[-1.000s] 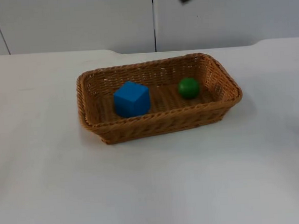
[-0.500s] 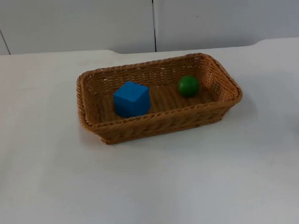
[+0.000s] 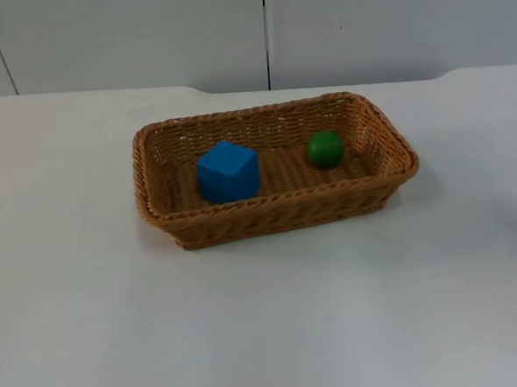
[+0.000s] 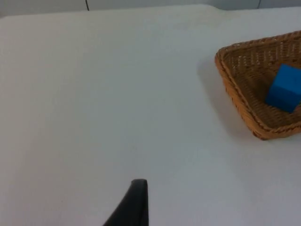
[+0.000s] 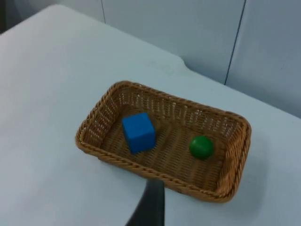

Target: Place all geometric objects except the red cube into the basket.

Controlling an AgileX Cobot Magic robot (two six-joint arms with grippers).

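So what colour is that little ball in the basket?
Green: the ball lies in the brown wicker basket, clearest in the right wrist view.

White table (image 3: pixel 267 333); wicker basket (image 3: pixel 277 214) standing on it, mid-table.

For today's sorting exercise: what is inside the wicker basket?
Inside the basket lie a blue cube and a green ball, apart from each other. The weave under the cube is covered, so it cannot be checked.

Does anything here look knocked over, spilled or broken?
Nothing stands out. The wicker basket sits flat and intact on the white table, with the blue cube and green ball resting inside.
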